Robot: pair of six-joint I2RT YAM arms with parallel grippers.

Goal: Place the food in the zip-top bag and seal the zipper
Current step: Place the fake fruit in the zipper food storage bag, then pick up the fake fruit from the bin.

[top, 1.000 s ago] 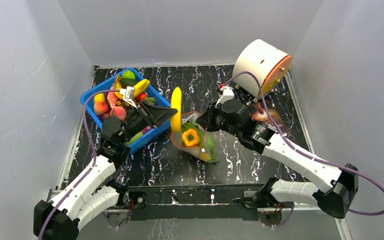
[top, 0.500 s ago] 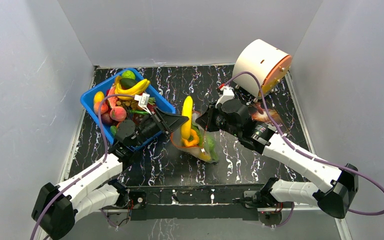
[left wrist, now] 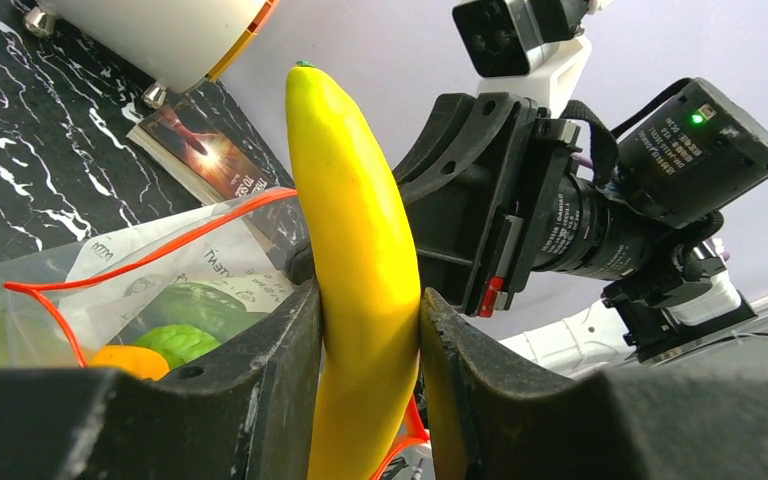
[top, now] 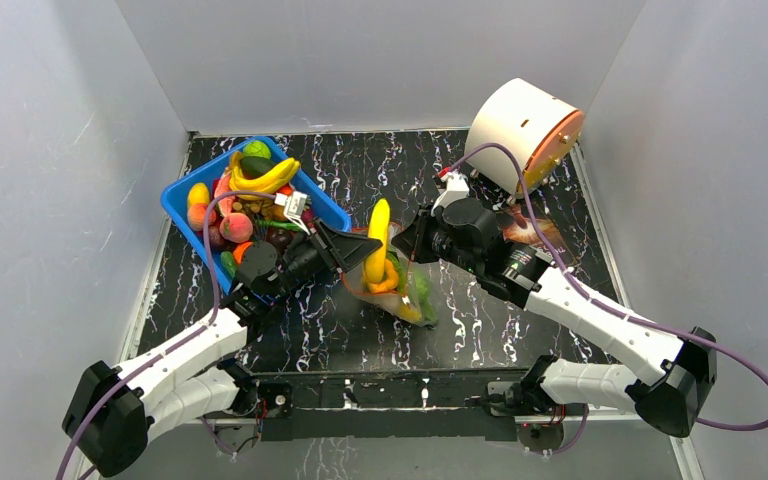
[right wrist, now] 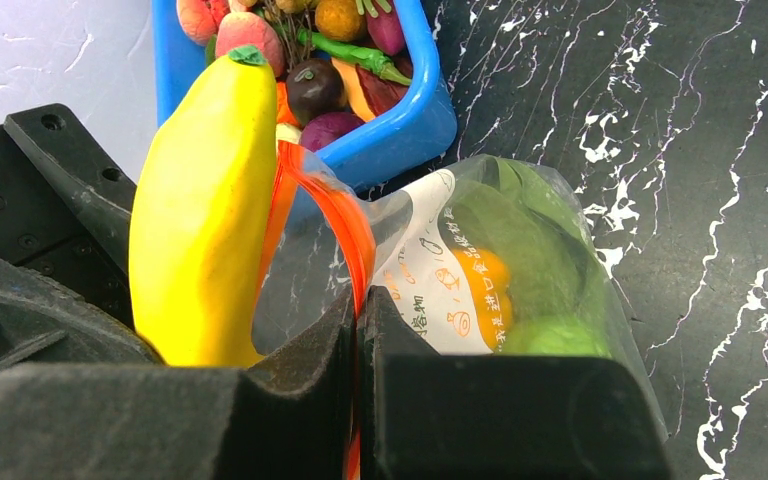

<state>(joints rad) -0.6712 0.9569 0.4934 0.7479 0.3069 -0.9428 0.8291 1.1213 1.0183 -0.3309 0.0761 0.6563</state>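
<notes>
Left pincer is clenched on the banana. Right pincer grips the zipper, holding the bag open on the surface. The banana's lower tip seems to be inside the mouth, though fingers hide it. Best push it lengthwise past the rim before letting go. A second ago it hung higher, nearer the basket.
</notes>
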